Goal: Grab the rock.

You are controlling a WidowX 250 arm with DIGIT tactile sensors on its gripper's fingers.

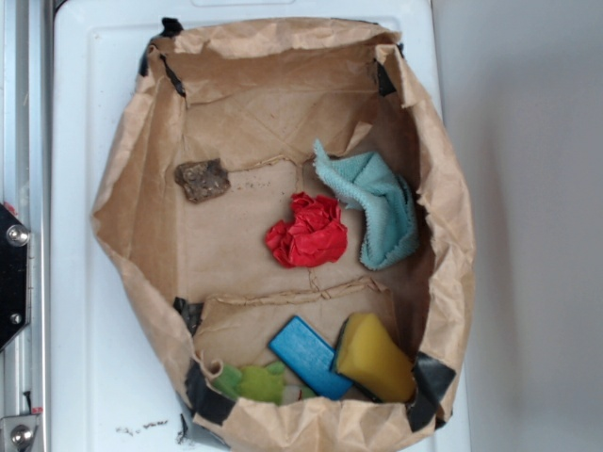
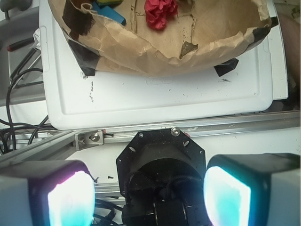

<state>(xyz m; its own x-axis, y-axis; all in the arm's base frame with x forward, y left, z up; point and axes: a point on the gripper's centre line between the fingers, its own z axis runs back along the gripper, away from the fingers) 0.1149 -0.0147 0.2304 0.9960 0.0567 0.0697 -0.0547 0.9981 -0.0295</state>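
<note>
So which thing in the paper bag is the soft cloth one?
The light blue-green cloth, lying crumpled by the bag's right wall, next to the red paper ball. The rock, blue block and yellow sponge are solid chunks.

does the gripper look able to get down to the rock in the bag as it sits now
Probably yes. The rock lies alone on the bag floor, apart from the red paper ball, nothing over it. The open gripper is outside the bag, so it must clear the wall first.
</note>
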